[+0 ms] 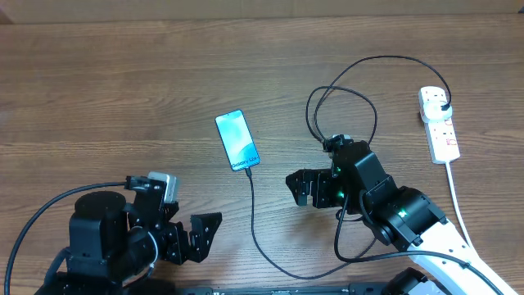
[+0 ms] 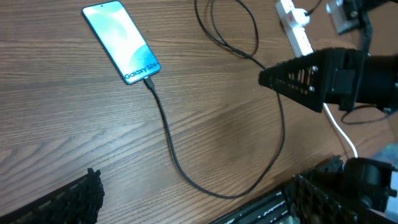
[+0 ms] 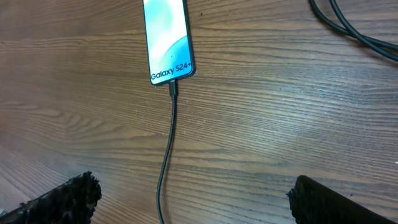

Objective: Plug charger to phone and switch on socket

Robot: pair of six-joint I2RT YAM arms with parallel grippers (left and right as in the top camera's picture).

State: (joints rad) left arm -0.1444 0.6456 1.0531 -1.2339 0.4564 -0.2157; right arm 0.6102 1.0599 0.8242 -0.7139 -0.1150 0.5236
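The phone [image 1: 237, 140] lies screen up in the middle of the table, and it also shows in the left wrist view [image 2: 121, 41] and the right wrist view [image 3: 166, 40]. The charger cable [image 1: 252, 215] has its connector tip [image 3: 173, 88] in the phone's "Galaxy S24" end. It runs toward the front edge, curves right, loops behind my right arm and ends in a white plug [image 1: 443, 105] seated in the socket [image 1: 440, 131] at the right. My right gripper [image 1: 301, 187] is open and empty, right of the phone, over the cable [image 3: 166, 162]. My left gripper [image 1: 201, 235] is open and empty at the front left.
The socket's thick white cord [image 1: 460, 215] runs from the strip to the front right edge. Cable loops [image 1: 344, 98] lie behind the right arm. The right arm's gripper [image 2: 305, 78] shows in the left wrist view, with the socket [image 2: 295, 28] behind it.
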